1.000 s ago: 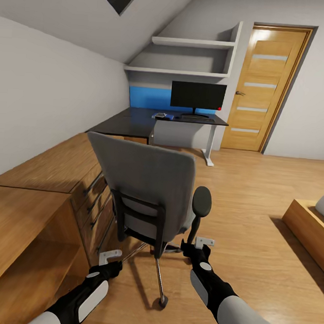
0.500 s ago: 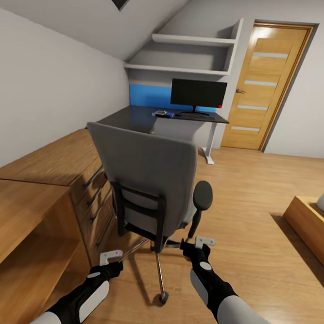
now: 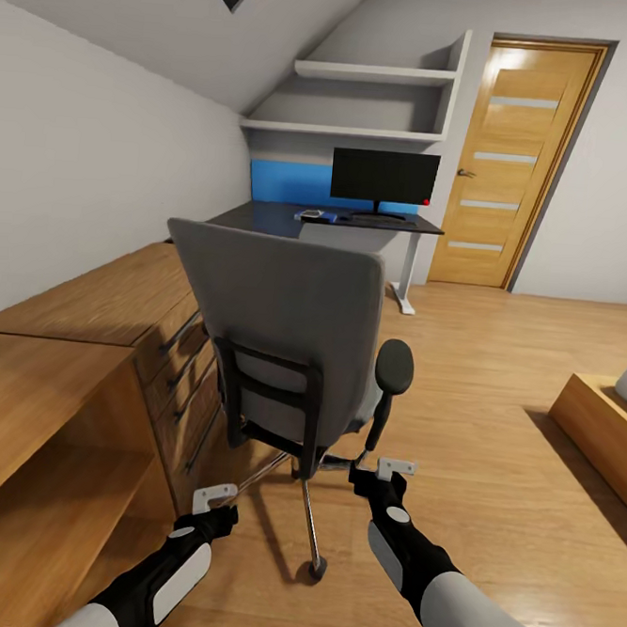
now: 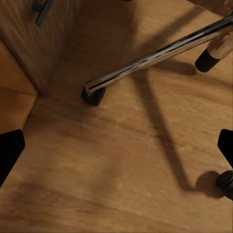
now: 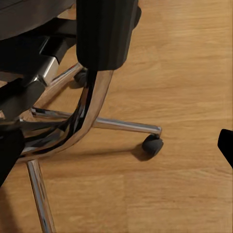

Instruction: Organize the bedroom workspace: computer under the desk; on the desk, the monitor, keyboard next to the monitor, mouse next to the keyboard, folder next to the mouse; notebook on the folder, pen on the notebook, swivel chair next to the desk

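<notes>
An attic bedroom with sloped white walls, a light wood floor point(image 3: 496, 384) and a panelled wooden door point(image 3: 509, 164) at the far end; no brand, label or readable writing shows anywhere, the only mark being a small red dot at the lower right corner of the monitor point(image 3: 385, 177). The monitor stands on the far part of the glossy black desk point(image 3: 264, 217), near its right end, with the keyboard point(image 3: 382, 220) just in front of its base and a bright blue folder point(image 3: 319, 216) lying to the left of the keyboard; something small rests on it, too tiny to make out. The swivel chair point(image 3: 287, 344) stands on the floor well short of the desk, its grey back towards the camera, beside a light-wood drawer cabinet point(image 3: 114, 336). The left gripper point(image 3: 212, 499) hangs low near the cabinet's corner, the right gripper point(image 3: 391, 469) just behind the chair's right armrest; both have their fingers spread apart and hold nothing. Compared with a second ago, the chair back fills more of the head view and sits higher, and the desk sits slightly higher too, which fits the camera having moved lower; both arms keep the same pose.
</notes>
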